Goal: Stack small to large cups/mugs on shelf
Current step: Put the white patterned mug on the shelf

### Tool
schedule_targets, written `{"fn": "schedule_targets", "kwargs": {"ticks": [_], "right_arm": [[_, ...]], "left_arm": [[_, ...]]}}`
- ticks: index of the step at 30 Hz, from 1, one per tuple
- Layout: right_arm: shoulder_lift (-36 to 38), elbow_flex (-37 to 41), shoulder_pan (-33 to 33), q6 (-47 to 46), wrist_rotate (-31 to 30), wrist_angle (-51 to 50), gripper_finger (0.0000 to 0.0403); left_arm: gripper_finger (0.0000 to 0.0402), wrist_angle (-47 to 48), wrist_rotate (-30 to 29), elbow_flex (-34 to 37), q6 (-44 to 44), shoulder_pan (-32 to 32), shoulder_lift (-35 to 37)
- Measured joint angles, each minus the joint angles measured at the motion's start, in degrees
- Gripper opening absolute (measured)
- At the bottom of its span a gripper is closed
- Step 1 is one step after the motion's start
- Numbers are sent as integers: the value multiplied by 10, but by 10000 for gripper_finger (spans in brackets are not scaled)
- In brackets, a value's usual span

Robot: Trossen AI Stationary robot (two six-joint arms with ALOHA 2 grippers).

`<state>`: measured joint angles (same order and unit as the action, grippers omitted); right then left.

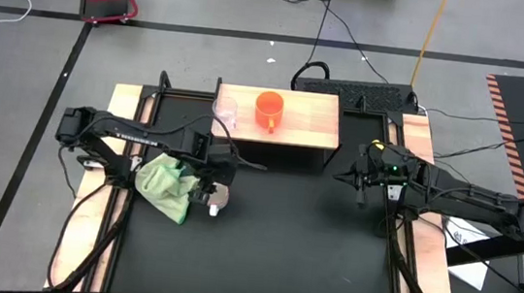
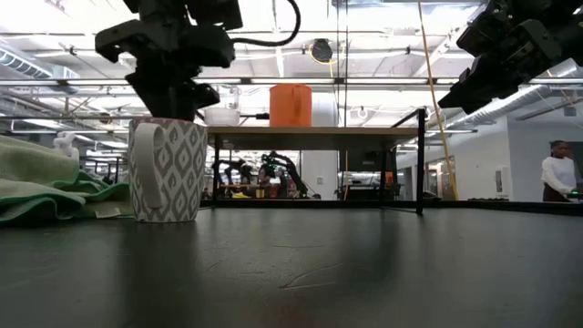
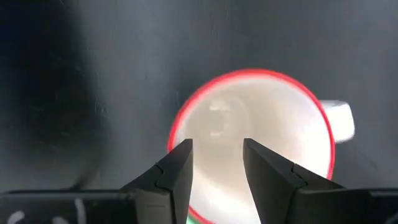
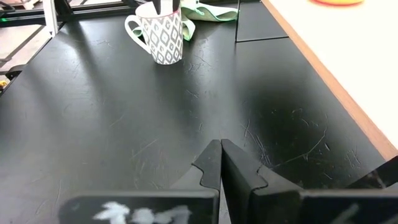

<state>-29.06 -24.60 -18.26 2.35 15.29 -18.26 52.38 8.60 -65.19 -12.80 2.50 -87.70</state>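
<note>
A white mug (image 2: 168,170) with a grey leaf pattern and a red rim (image 3: 249,74) stands upright on the black table, its base on the mat. My left gripper (image 3: 216,155) hangs open right over its mouth, pointing steeply down; both fingertips are over the opening and I see no touch. The shelf (image 1: 304,122) stands at the far middle. An orange mug (image 1: 268,108) stands on its top, with a small clear glass cup (image 1: 224,113) to its left. My right gripper (image 4: 221,152) waits shut above the table's right side.
A crumpled green cloth (image 1: 168,184) lies just left of the white mug. The shelf's thin black legs (image 2: 420,164) stand on the mat. Bare black mat (image 1: 300,248) spreads from the middle to the near edge. A person (image 2: 556,173) stands far off in the room.
</note>
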Motion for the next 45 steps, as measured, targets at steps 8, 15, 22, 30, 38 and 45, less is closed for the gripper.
{"fn": "schedule_targets", "kwargs": {"ticks": [8,15,22,30,38,45], "right_arm": [[0,0,0,-1,0,0,0],[0,0,0,-1,0,0,0],[0,0,0,0,0,0,0],[0,0,0,0,0,0,0],[0,0,0,0,0,0,0],[0,0,0,0,0,0,0]], "left_arm": [[141,-7,-6,0,-22,1,-9],[141,5,-7,-9,-26,1,-3],[141,8,-12,-10,-44,1,-3],[141,25,-16,-17,-51,1,-3],[141,47,-27,-56,-54,1,-2],[141,48,-34,-56,-62,2,-2]]}}
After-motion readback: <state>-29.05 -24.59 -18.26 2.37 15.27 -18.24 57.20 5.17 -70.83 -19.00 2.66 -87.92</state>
